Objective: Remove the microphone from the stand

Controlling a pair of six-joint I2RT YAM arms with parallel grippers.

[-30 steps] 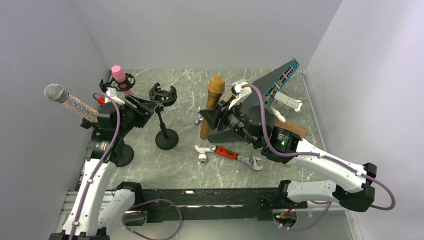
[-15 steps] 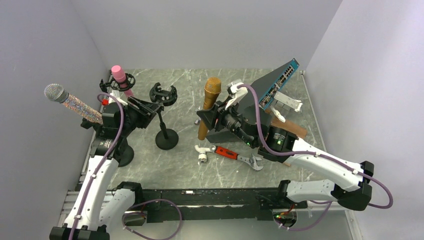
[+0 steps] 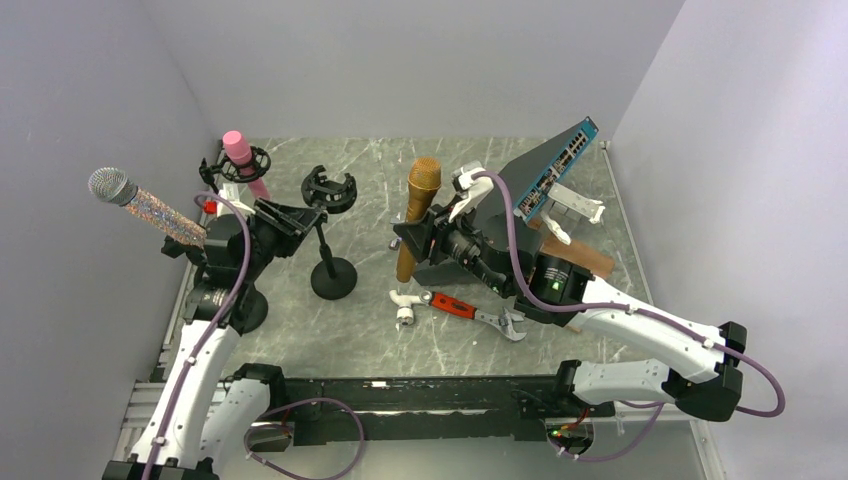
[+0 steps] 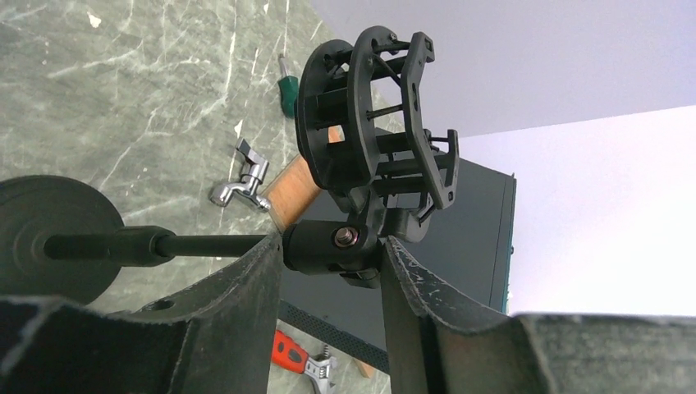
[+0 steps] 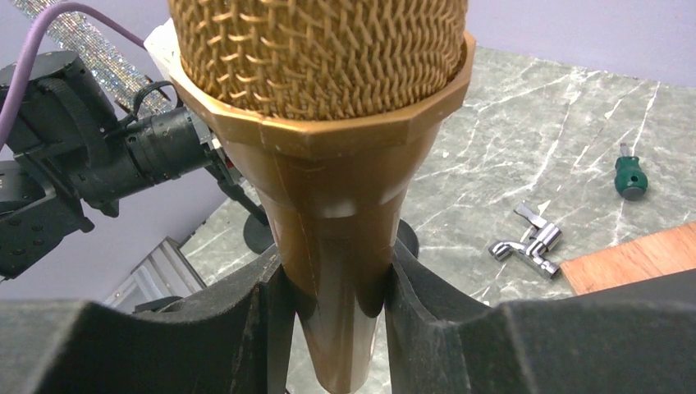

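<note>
The gold microphone (image 3: 416, 212) (image 5: 328, 123) hangs upright above the table with my right gripper (image 3: 421, 236) (image 5: 332, 271) shut on its tapered handle. It is apart from the black stand (image 3: 331, 262), which rises to its left. The stand's shock-mount cradle (image 3: 327, 189) (image 4: 369, 115) holds nothing. My left gripper (image 3: 297, 216) (image 4: 332, 246) comes in from the left, and its jaws touch both sides of the stand's swivel joint (image 4: 328, 242), just under the cradle.
A pink microphone (image 3: 238, 150) sits in a second mount at the back left, and a glitter microphone (image 3: 140, 202) sticks out by the left wall. A red-handled wrench (image 3: 470, 311), a white tap (image 3: 405, 306), a chrome tap (image 5: 525, 242), a green screwdriver (image 5: 630, 176) and a tilted network switch (image 3: 555, 160) lie around.
My left gripper's jaws have narrowed onto the stand's joint. My right gripper carried the gold microphone a little to the left and then held still.
</note>
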